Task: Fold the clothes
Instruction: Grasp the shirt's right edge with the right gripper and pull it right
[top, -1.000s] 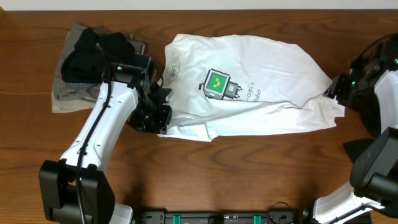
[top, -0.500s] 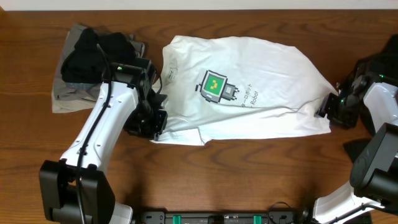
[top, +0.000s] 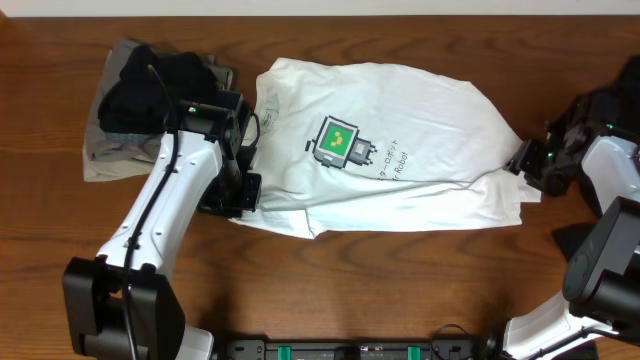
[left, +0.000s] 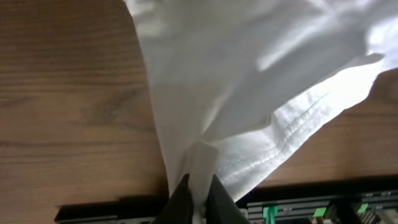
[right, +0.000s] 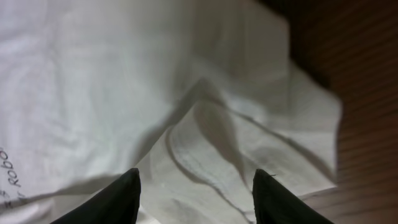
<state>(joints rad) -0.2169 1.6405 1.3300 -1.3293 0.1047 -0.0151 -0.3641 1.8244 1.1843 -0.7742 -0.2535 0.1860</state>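
The clothes' white T-shirt (top: 400, 150), with a green-and-grey robot print, lies spread across the middle of the table. My left gripper (top: 240, 195) is at its lower left edge, shut on a pinch of white fabric. In the left wrist view the shirt (left: 249, 74) hangs from the closed left gripper (left: 198, 186) above the wood. My right gripper (top: 525, 165) is at the shirt's right end. In the right wrist view the right gripper (right: 198, 180) stands open over a hemmed fold of the shirt (right: 124, 81), its fingertips wide apart.
A black garment (top: 150, 85) lies on a grey-khaki one (top: 105, 160) at the back left, just behind my left arm. Bare wooden table (top: 420, 280) runs along the front. A dark rail with green parts (top: 360, 350) edges the near side.
The T-shirt has slid left, pulled by my left gripper at its lower left edge. My right gripper came in against the shirt's right end and followed it left.
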